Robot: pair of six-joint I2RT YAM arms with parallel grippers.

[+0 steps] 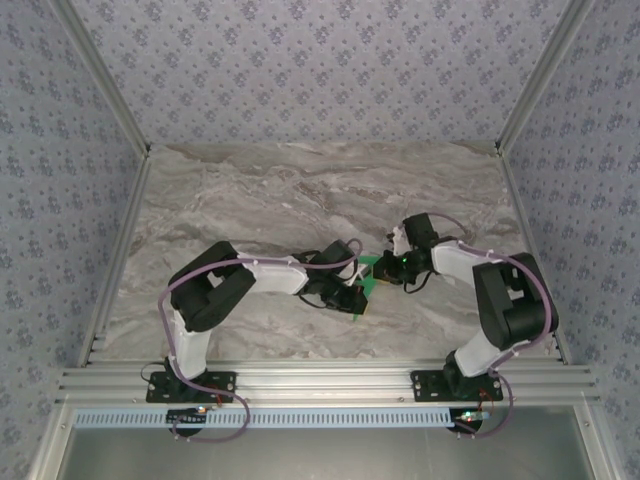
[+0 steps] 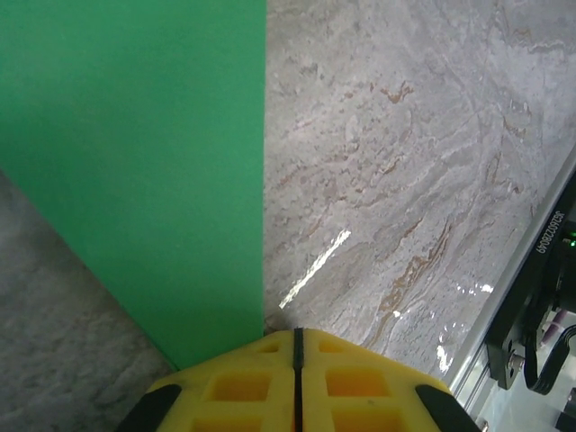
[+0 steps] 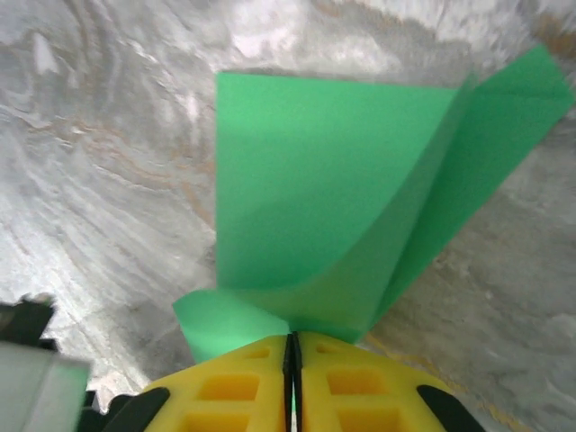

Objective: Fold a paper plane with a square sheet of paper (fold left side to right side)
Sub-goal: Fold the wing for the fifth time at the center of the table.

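Where the two arms are bolted down, a ribbed aluminium rail [image 1: 320, 382] runs along the near edge, with both black bases on it. Beyond the rail lies the bench [image 1: 300, 190], a glossy marble-look top in grey and beige veins; the left wrist view catches a bright streak of glare [image 2: 315, 268] on it. The left arm [image 1: 215, 285] and right arm [image 1: 510, 300] reach inward and meet near the bench's middle, their wrists close together over the green sheet [image 1: 372, 272].

The left jaws are pressed together, yellow pads meeting along a thin seam. The flat part of the sheet, one straight edge running away from them, comes to a corner right at their tips; whether that corner is gripped cannot be told. The right jaws are pressed together too, pinching the sheet's edge, and from there one flap rises off the bench and curls over while the rest lies flat on the marble.

Behind the bench and on both sides stand walls [image 1: 320, 60] papered in grey-lilac with a small repeating flower motif, framed by slanting aluminium posts [image 1: 104, 75].

White printed characters [image 2: 558, 236] run along a black part at the bench edge in the left wrist view, too small to read surely.
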